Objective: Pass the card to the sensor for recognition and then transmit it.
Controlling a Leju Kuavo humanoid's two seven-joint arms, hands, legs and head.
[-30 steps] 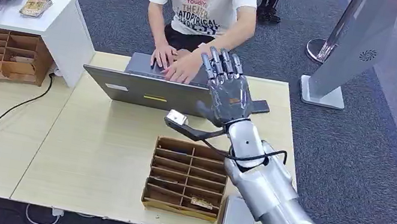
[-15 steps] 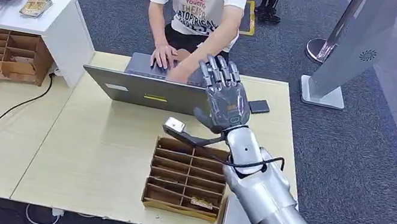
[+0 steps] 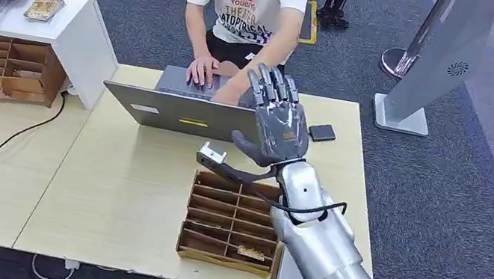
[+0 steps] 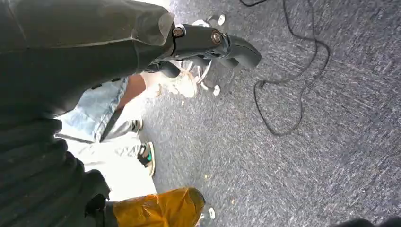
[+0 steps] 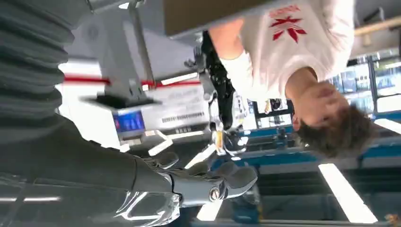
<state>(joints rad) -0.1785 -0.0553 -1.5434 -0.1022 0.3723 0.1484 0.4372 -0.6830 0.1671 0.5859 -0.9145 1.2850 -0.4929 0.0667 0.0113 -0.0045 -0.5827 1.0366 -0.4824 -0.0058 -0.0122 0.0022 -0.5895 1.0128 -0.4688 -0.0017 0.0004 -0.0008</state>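
- Right hand, centre frame, is raised upright over the desk, fingers spread, holding nothing.
- Left hand hangs empty above grey carpet.
- Card's position cannot be told; a ribbed cardboard tray sits lower centre.

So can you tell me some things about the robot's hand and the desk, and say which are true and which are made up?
1. The robot's right hand is raised over the desk with its fingers spread. True.
2. The right hand is gripping a card. False: it holds nothing, fingers apart.
3. A person sits behind the laptop with hands on it. True.
4. The cardboard organizer on the desk lies below the robot's forearm. True.
5. The laptop is shut flat. False: its lid is up.
6. The small dark device sits inside the organizer. False: it lies on the desk beside the raised hand.
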